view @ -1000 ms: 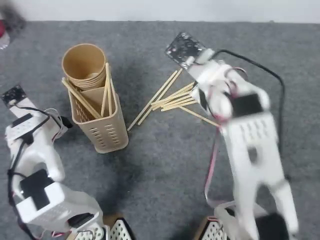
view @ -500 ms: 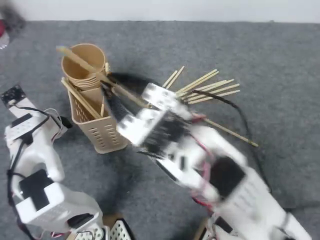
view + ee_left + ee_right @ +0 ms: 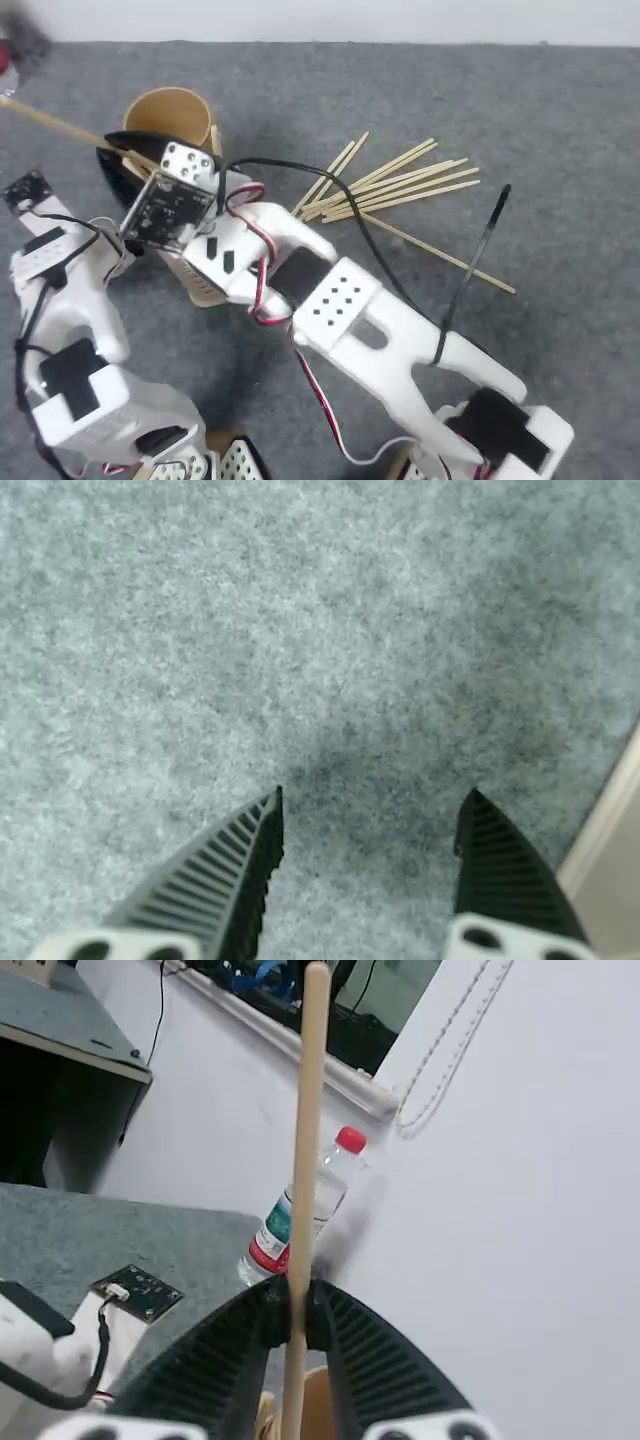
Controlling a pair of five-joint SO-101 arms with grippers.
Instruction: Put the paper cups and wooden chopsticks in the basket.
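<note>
Right wrist view, right gripper [image 3: 295, 1310] clamped on 1 chopstick [image 3: 310, 1110], left gripper [image 3: 372, 810] wide open, empty

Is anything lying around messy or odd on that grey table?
Yes. A heap of wooden chopsticks lies fanned on the grey mat beside the basket, one stick angled away from the rest. The right end effector grips another chopstick, poking out past the paper cups.

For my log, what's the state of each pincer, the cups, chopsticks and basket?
Right pincer, shut on one chopstick.
Left pincer, open, empty, above the carpet.
Basket, standing, half hidden by the arm.
Paper cups, nested, standing in the basket.
Loose chopsticks, lying on the carpet.
</note>
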